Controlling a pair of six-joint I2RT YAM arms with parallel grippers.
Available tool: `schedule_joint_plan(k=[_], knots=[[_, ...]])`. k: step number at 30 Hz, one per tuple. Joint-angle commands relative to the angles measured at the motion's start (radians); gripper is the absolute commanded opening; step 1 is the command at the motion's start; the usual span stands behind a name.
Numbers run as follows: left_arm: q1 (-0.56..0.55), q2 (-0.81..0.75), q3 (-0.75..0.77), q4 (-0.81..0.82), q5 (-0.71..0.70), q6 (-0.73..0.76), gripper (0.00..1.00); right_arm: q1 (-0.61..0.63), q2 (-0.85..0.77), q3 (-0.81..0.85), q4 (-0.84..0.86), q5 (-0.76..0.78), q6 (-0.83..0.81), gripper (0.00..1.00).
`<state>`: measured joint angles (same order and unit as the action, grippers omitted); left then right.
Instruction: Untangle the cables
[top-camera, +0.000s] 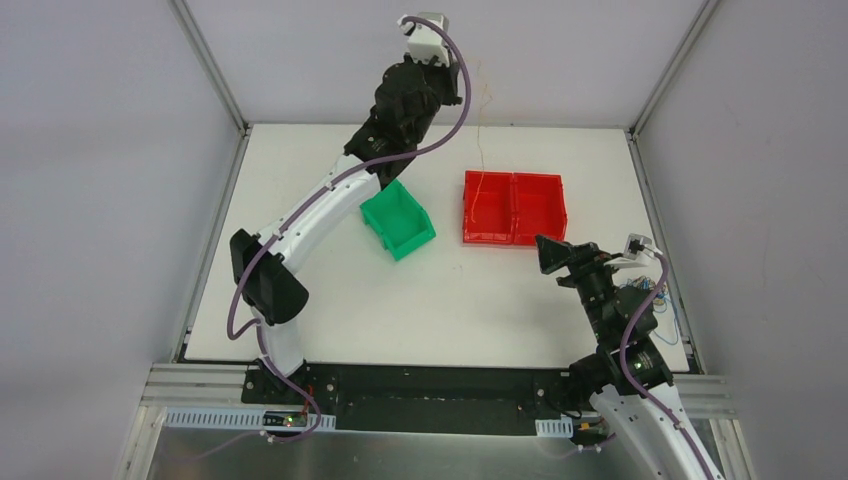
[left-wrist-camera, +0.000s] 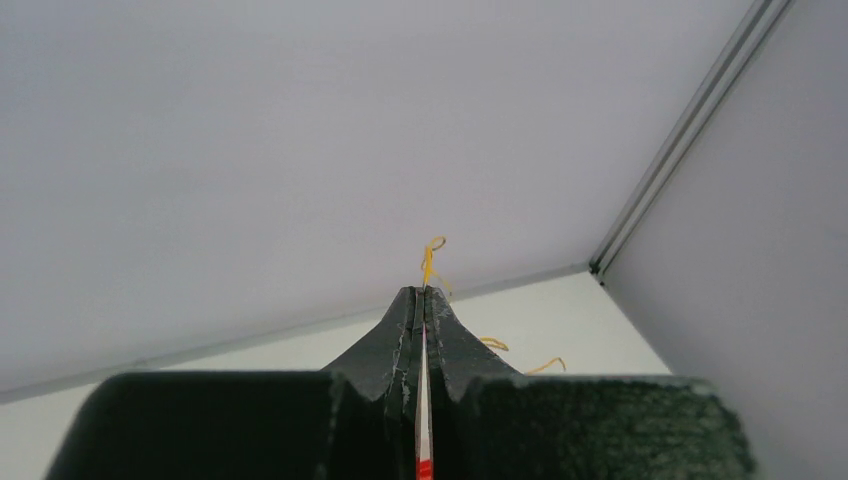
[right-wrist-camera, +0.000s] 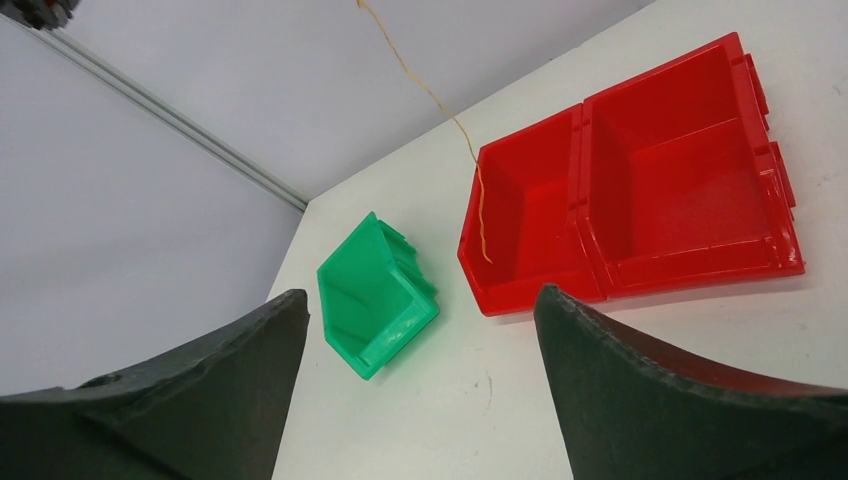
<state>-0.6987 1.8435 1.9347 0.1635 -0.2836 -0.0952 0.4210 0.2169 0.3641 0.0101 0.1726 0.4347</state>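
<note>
My left gripper (top-camera: 452, 88) is raised high over the back of the table and is shut on a thin orange-yellow cable (top-camera: 478, 150). The cable hangs straight down, and its lower end is in the left compartment of the red bin (top-camera: 513, 208). In the left wrist view the shut jaws (left-wrist-camera: 423, 291) pinch the strand (left-wrist-camera: 432, 255), and its curly end sticks out past the tips. My right gripper (top-camera: 553, 260) is open and empty, well above the table in front of the red bin. A small tangle of blue and orange cables (top-camera: 642, 290) lies by the right arm at the table's right edge.
A green bin (top-camera: 398, 222) stands at an angle left of the red bin. In the right wrist view, the green bin (right-wrist-camera: 375, 295), the red double bin (right-wrist-camera: 640, 190) and the hanging cable (right-wrist-camera: 440, 105) lie beyond the open fingers (right-wrist-camera: 640, 390). Walls enclose the table.
</note>
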Motion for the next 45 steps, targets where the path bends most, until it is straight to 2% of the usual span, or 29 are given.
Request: schedule_joint_plan(k=[1,5,10,16,21,27,37,45], knots=[[0.004,0.009,0.083,0.021,-0.048,0.027,0.00,-0.002,-0.004,0.003,0.025,0.010,0.011,0.87],[0.005,0.029,0.093,0.036,-0.057,0.058,0.00,-0.002,-0.004,0.003,0.025,0.008,0.012,0.87],[0.002,0.025,0.041,0.040,0.000,0.031,0.00,-0.002,-0.010,0.003,0.023,0.005,0.015,0.87],[-0.016,-0.039,-0.128,0.071,0.052,0.010,0.00,-0.002,-0.015,0.006,0.015,0.012,0.012,0.87],[-0.086,-0.102,-0.268,0.071,0.027,0.075,0.00,-0.002,-0.020,0.009,0.006,0.020,0.009,0.87],[-0.135,-0.137,-0.380,0.037,0.020,0.038,0.00,-0.002,-0.007,0.014,-0.005,0.036,0.010,0.87],[-0.159,-0.043,-0.350,-0.094,-0.072,0.038,0.00,-0.001,-0.012,0.014,-0.005,0.035,0.013,0.87],[-0.160,-0.034,-0.355,-0.104,-0.279,0.086,0.00,-0.001,-0.008,0.015,-0.005,0.036,0.015,0.87]])
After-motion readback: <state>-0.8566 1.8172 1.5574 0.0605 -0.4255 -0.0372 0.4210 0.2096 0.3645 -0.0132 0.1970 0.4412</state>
